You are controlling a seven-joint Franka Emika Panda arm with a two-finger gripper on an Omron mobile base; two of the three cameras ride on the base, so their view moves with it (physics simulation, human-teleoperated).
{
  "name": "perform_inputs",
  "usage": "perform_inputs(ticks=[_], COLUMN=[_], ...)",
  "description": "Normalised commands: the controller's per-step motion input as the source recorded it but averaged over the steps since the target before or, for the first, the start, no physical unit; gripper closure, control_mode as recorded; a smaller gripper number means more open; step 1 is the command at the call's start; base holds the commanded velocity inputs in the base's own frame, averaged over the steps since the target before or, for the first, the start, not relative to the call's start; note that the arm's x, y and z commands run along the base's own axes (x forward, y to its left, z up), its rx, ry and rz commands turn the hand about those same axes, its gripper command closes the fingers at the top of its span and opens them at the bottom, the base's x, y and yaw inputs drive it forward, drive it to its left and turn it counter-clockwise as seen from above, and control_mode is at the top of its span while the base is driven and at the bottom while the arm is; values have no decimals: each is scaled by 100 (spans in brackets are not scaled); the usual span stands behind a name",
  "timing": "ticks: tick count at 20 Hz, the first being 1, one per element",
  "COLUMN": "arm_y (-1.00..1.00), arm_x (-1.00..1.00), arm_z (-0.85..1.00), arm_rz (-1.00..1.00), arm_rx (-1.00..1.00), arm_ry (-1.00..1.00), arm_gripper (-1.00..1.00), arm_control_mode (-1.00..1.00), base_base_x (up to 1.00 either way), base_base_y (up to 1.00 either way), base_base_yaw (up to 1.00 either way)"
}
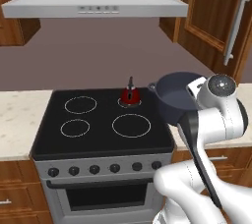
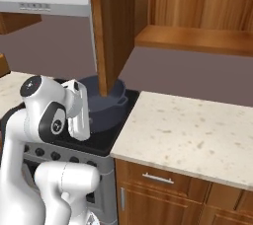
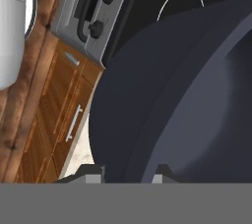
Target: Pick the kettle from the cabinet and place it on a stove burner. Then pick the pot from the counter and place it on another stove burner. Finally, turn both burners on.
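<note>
Pot in transit to the cooktop.
You've got the gripper (image 3: 124,176) clamped on what looks like the pot (image 1: 177,95) rim, lifted by the stove's right edge; kettle (image 1: 130,95) already occupies the back-right burner.

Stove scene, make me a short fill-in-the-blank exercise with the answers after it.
1. The red kettle sits on a back ___ of the cooktop.
2. The pincer holds the dark ___ by its rim.
3. The pot hangs tilted near the cooktop's ___ edge.
Answers: burner; pot; right
</note>
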Motion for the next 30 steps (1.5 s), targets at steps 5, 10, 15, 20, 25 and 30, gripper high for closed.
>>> perform_inputs(ticks=[5, 10, 15, 20, 25, 30], arm_y=[0, 0, 0, 0, 0, 0], arm_x=[0, 0, 0, 0, 0, 0], arm_z=[0, 0, 0, 0, 0, 0], arm_rz=[0, 0, 0, 0, 0, 0], arm_rx=[0, 0, 0, 0, 0, 0], arm_ry=[0, 0, 0, 0, 0, 0], arm_gripper=[100, 100, 100, 100, 100, 100], arm_control_mode=[100, 100, 100, 100, 100, 100], base_base_x=[-4, 0, 0, -16, -18, -22], base_base_y=[-28, -15, -9, -7, -2, -3], base_base_yaw=[0, 0, 0, 0, 0, 0])
